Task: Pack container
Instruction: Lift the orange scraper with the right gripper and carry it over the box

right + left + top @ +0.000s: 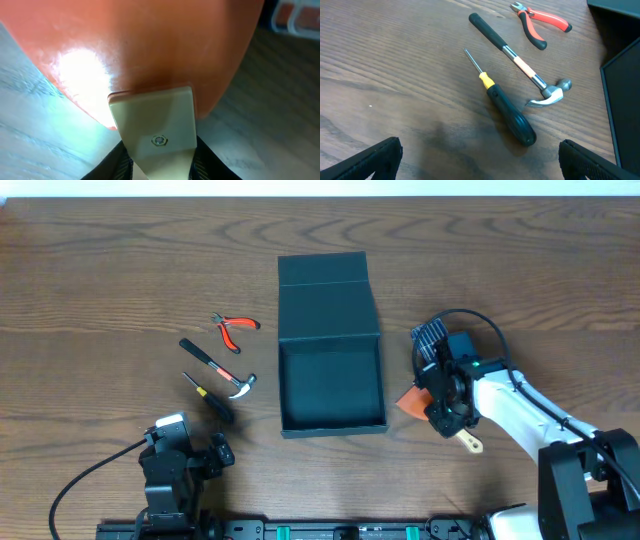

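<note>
**Scraper in the grip, and the box wall is the danger**

Nearest the base, the left fingers (372, 160) sit spread wide with nothing between them, well above the table (100, 280). Just beyond them is the screwdriver (507, 112), its fat dark handle end on to them. That round handle looks ready to roll if one finger reaches it first. The hammer (520, 65) lies just beside it, claw close to the screwdriver's handle, so a careless grab at either could shove the other away. The pliers (540, 25) wait farther out, apart from both.

On the other side, the right fingers (122, 162) are clamped on the pale handle of the orange scraper (411, 402). The blade points toward the container (332, 385), which sits open and empty mid-table between the arms. Here lies the main risk. The blade is just beside the box's right wall, so a move in without enough lift would probably catch the rim. The box looks light, so a knock could slide or twist it. The long handle may also swivel in the grip.

Farthest off, the lid (325, 285) is folded open on the far side. A jolt to the box might drop it shut.
</note>
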Action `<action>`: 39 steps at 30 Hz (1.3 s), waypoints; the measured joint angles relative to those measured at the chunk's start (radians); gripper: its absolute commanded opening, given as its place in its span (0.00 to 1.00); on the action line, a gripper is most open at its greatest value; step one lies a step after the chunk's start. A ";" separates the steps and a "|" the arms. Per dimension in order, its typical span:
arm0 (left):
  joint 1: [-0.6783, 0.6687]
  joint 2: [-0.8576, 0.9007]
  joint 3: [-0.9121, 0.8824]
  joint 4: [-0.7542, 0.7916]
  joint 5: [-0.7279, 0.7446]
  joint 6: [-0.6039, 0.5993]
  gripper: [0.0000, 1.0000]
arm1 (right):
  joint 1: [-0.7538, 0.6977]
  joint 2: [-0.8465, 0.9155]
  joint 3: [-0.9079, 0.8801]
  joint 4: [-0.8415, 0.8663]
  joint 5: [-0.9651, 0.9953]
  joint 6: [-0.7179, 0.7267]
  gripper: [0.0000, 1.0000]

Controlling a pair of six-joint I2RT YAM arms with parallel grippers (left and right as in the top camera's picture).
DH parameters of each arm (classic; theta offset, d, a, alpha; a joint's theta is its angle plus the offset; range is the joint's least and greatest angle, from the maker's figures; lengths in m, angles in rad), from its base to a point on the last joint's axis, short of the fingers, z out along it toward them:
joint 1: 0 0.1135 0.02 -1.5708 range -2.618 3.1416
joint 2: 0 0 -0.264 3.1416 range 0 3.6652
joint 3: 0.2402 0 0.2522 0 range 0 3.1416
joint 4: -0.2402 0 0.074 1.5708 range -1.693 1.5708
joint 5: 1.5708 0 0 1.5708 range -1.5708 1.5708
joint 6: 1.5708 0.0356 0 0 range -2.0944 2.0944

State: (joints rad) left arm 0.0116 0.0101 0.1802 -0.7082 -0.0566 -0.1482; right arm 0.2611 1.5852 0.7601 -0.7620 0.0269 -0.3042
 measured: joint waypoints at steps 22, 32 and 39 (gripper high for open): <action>0.000 0.000 0.000 0.000 0.000 0.000 0.99 | 0.079 0.019 0.098 -0.107 -0.017 0.116 0.11; 0.000 0.000 0.000 0.000 0.000 0.000 0.99 | 0.079 0.021 0.294 -0.246 0.005 0.137 0.10; 0.000 0.000 0.000 0.000 0.000 0.000 0.99 | 0.079 0.024 0.438 -0.339 0.016 0.148 0.10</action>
State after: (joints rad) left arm 0.0116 0.0101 0.1802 -0.7086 -0.0566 -0.1482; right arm 0.3401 1.6089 1.1976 -1.1007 0.0433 -0.1566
